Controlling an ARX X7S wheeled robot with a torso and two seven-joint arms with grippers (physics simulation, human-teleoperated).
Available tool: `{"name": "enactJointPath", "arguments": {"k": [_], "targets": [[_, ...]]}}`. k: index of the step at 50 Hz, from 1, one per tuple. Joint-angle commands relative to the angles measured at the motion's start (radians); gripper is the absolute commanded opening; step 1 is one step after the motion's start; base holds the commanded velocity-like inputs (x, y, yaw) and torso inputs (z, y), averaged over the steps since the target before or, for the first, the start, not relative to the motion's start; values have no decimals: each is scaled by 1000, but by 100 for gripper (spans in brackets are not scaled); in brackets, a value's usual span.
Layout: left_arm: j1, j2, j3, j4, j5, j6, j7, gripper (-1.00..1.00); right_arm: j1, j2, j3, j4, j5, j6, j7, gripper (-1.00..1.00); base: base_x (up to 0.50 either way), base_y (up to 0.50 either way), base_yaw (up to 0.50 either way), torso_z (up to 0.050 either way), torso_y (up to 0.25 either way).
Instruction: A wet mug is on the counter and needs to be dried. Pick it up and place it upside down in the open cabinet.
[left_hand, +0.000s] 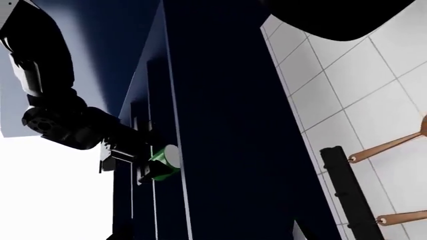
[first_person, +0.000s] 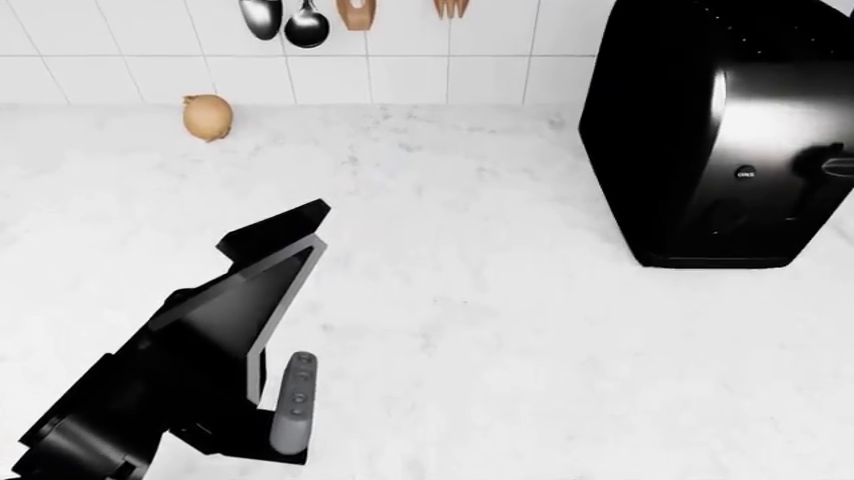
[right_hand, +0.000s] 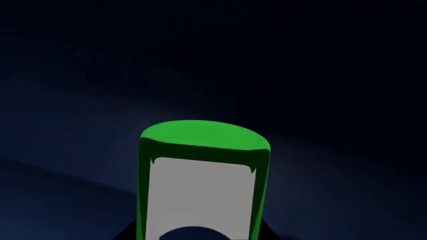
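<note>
We judged that the placing step was in hand: the right gripper (left_hand: 143, 161) had its fingers grasping the mug (left_hand: 162, 162) high up at the navy cabinet (left_hand: 220, 125), well above the table (first_person: 507, 330), and next it needed setting down inverted, while the left fingers' state we could not tell.

My head view: wide bare table (first_person: 507, 330) between onion (first_person: 207, 116) and toaster (first_person: 721, 130), which blocks the right side. Left arm (first_person: 200, 350) crosses the near-left. Navy cabinet panels (left_hand: 220, 125) hem the mug-carrying right tool (left_hand: 143, 160).
</note>
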Motion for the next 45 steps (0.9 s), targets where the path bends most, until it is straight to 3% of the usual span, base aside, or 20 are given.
{"name": "enactJointPath", "arguments": {"k": [1, 12, 31, 45], "targets": [[6, -9, -2, 10, 8, -4, -1, 100, -4, -21, 26, 8, -70, 0, -30, -100, 0, 0, 0, 0, -96], [5, -12, -7, 16, 6, 0, -1, 100, -24, -32, 32, 42, -97, -33, -39, -100, 0, 0, 0, 0, -26], [27, 5, -8, -19, -3, -11, -21, 100, -186, -129, 4, 380, -182, -347, -64, -100, 0, 0, 0, 0, -1], [39, 15, -6, -23, -1, -13, -23, 100, -239, -138, 11, 412, -141, -275, -111, -100, 2, 0, 0, 0, -10]]}}
